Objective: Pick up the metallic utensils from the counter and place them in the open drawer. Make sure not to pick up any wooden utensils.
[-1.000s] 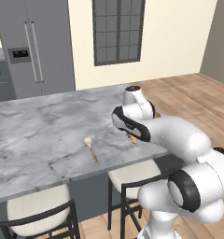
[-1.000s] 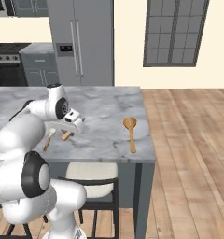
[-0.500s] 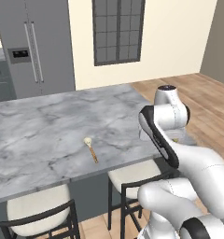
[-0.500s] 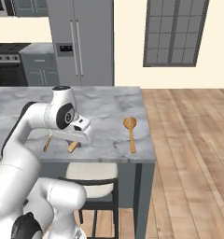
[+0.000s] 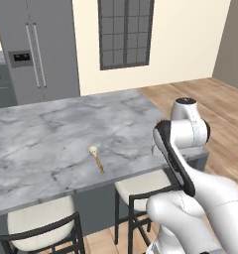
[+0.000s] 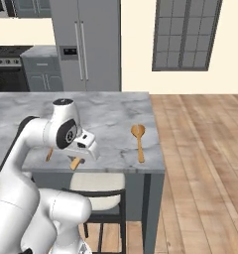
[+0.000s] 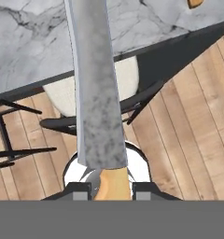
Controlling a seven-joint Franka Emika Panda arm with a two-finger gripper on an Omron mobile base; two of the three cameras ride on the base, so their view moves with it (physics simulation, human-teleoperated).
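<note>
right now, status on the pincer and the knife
Pincer shut on knife, orange handle between the fingers, blade pointing in over the counter. Wooden spoon lies on the counter, apart. Nothing blocking the knife.

Surface: grey-white veined marble counter (image 5: 51,134) on dark grey base | On it: small spoon (image 5: 96,158), cream head, thin wooden handle, head toward 11 o'clock | Large orange-brown wooden spoon (image 6: 138,141) near right edge, bowl toward 12 o'clock | The two well apart
</note>
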